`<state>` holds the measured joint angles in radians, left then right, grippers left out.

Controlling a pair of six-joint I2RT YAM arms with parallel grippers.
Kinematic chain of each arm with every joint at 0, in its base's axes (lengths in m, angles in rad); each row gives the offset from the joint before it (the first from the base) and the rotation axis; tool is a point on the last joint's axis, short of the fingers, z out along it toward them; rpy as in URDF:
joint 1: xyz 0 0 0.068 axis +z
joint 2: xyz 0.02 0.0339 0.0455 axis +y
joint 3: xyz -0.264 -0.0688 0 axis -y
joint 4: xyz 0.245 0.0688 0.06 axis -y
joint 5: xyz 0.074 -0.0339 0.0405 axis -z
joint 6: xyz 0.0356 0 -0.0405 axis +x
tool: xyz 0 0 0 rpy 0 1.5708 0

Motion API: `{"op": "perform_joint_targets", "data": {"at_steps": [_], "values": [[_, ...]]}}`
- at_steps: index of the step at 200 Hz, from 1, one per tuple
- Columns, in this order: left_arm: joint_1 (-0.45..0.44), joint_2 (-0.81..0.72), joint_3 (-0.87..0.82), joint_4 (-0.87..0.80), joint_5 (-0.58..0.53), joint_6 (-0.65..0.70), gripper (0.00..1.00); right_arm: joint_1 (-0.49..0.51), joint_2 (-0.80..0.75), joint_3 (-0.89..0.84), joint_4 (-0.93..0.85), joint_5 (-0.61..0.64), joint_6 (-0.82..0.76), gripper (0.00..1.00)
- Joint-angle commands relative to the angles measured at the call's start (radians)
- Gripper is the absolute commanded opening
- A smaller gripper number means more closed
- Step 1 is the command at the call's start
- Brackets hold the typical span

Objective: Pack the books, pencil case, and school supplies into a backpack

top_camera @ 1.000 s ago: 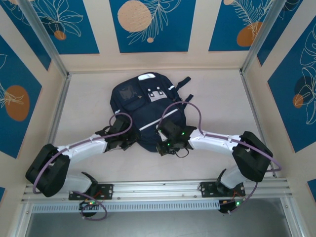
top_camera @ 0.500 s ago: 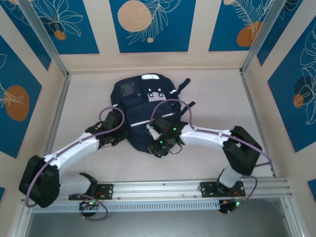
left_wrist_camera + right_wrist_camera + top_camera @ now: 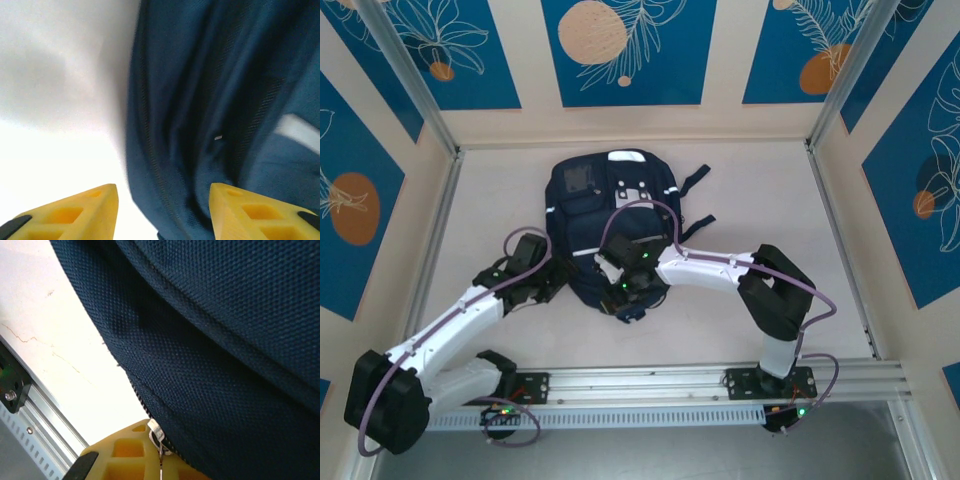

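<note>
The navy backpack (image 3: 615,205) lies flat at mid-table, its white stripes facing up. My left gripper (image 3: 552,283) sits at the pack's near-left edge. In the left wrist view its yellow fingers (image 3: 95,205) stand apart around the left gripper (image 3: 162,192), with the blue backpack (image 3: 200,100) fabric just beyond the gap. My right gripper (image 3: 625,297) is at the pack's near edge. In the right wrist view the right gripper (image 3: 161,462) is shut on the metal zipper pull (image 3: 156,432) under the backpack (image 3: 225,340). Books, pencil case and school supplies are out of view.
An aluminium rail (image 3: 640,385) runs along the near edge and shows again as the rail (image 3: 30,415) close to my right gripper. Patterned walls and metal posts (image 3: 830,110) box in the beige table (image 3: 770,200).
My left gripper has opened, let go of the backpack and drawn back to the left. My right gripper has moved left along the pack's near edge, still shut on the zipper pull.
</note>
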<state>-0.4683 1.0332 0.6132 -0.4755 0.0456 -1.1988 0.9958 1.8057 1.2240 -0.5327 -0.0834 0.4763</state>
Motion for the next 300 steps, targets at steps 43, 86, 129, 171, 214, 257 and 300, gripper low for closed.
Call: {"op": "perform_joint_targets", "data": {"at_steps": [43,86,129,171,214,257,300], "values": [[-0.024,0.011,-0.019,0.088,0.060,-0.093,0.52,0.016,0.020,-0.010,0.015,-0.027,0.019,0.00],[-0.045,0.088,-0.024,0.145,0.083,-0.108,0.41,0.015,0.028,-0.006,0.013,-0.028,0.021,0.00],[-0.058,0.170,-0.016,0.188,0.066,-0.087,0.20,0.015,0.024,-0.008,-0.003,-0.017,0.025,0.00],[-0.053,0.198,-0.027,0.197,0.050,-0.064,0.00,0.012,-0.007,-0.061,-0.014,0.003,0.028,0.00],[-0.034,0.167,-0.035,0.169,0.027,-0.043,0.00,-0.025,-0.075,-0.148,0.000,0.015,0.038,0.00],[-0.016,0.136,-0.017,0.125,0.004,-0.017,0.00,-0.071,-0.147,-0.211,0.006,0.023,0.034,0.00],[0.032,0.134,0.042,0.073,0.021,0.097,0.00,-0.050,-0.149,-0.190,0.042,-0.041,0.011,0.00]]}}
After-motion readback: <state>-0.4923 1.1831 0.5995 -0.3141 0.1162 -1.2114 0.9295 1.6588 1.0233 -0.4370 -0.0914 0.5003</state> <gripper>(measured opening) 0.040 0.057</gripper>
